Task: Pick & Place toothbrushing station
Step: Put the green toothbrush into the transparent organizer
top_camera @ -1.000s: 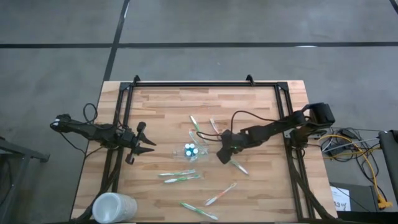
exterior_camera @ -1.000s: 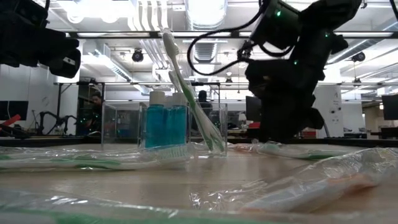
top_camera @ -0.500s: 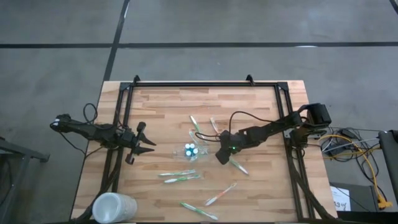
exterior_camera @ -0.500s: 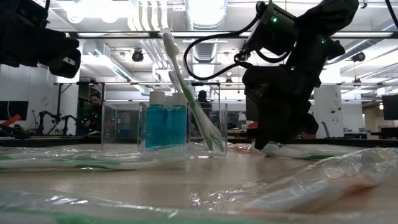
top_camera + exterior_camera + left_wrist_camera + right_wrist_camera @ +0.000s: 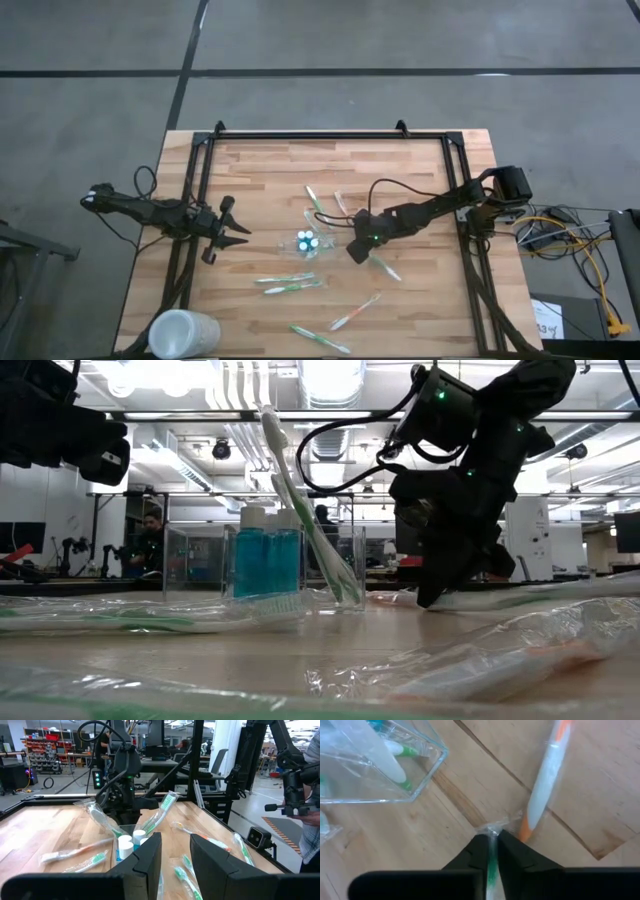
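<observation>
Holder [image 5: 311, 240] clear, mid-table, upright, with blue tubes [image 5: 266, 561] and leaning brushes [image 5: 300, 500] inside. Just beside, on its right: right gripper [image 5: 358, 252] down at the wood, fingers [image 5: 475, 856] pinched together on the end of a green wrapped brush [image 5: 384, 267]; orange brush [image 5: 546, 780] lying alongside. Loose wrapped brushes [image 5: 290, 285] scattered nearer the front edge. Left gripper [image 5: 237, 234] well apart at the left rail, fingers [image 5: 147, 857] parted, holding nothing. Frosted cup [image 5: 182, 333] at the front left corner.
</observation>
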You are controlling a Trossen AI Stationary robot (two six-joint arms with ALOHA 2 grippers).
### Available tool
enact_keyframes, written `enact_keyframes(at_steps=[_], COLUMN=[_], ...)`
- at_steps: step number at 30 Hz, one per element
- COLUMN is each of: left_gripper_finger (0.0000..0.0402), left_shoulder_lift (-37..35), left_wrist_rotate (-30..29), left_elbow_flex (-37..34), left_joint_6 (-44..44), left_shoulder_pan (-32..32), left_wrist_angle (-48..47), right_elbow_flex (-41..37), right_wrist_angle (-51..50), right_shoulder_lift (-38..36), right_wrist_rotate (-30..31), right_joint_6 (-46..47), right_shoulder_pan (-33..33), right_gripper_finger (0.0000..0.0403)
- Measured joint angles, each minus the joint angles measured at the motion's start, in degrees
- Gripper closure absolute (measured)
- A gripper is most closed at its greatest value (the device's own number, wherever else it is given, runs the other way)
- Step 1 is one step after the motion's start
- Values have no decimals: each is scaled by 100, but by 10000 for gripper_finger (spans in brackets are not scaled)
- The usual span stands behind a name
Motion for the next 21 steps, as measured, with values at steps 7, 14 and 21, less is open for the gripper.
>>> enact_keyframes(at_steps=[7,14,21], left_gripper_finger=[293,293,293], left_shoulder_lift=[0,0,0], left_wrist_rotate=[0,0,0], left_elbow_flex=[0,0,0], left_joint_6=[0,0,0], left_shoulder_pan=[0,0,0], left_wrist_angle=[0,0,0], right_elbow_flex=[-13,-11,-9], right_wrist_angle=[-32,-24,162], right_shoulder_lift=[-198,-766,-1382], right_wrist_rotate=[12,540,1582], right_joint_6=[8,-61,-412], right_shoulder_pan=[7,7,17], right_gripper_finger=[394,394,394])
